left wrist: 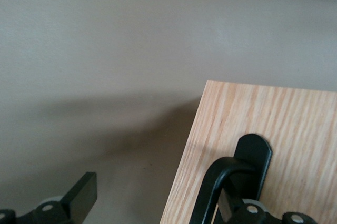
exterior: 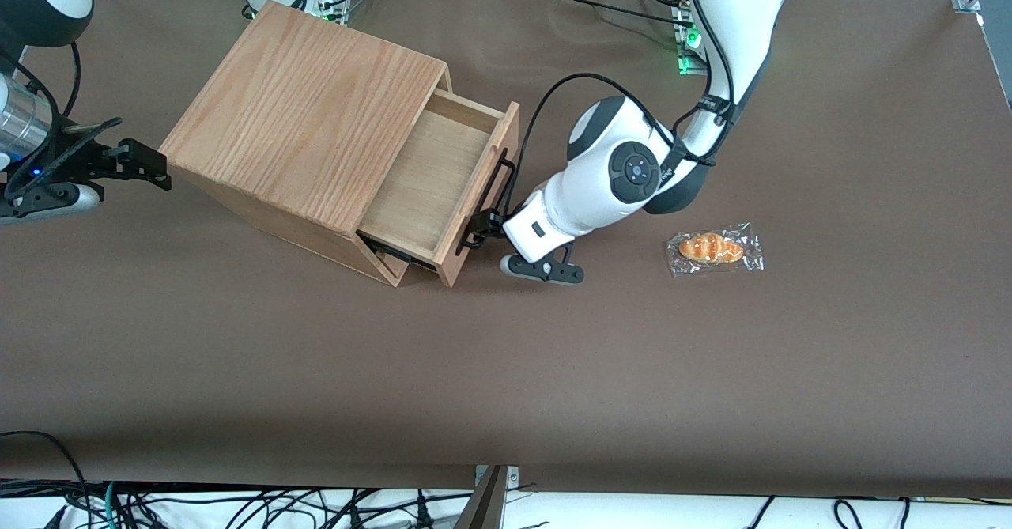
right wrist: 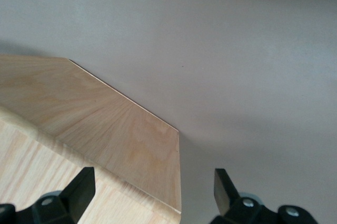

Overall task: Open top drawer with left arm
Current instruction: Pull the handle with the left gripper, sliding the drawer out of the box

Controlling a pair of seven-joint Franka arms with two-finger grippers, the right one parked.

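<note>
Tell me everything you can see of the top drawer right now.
The top drawer is light wood, shallow and empty, pulled well out of the oak-grain cabinet. A long black bar handle runs across its front. The left arm's end effector is at the handle's end nearer the front camera, its fingers spread wide, one beside the handle's mounting post.

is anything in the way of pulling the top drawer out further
Nothing visible does. The gripper is at the black handle of the top drawer, already partly open; the table in front of it is bare, and the wrapped pastry lies well aside.
</note>
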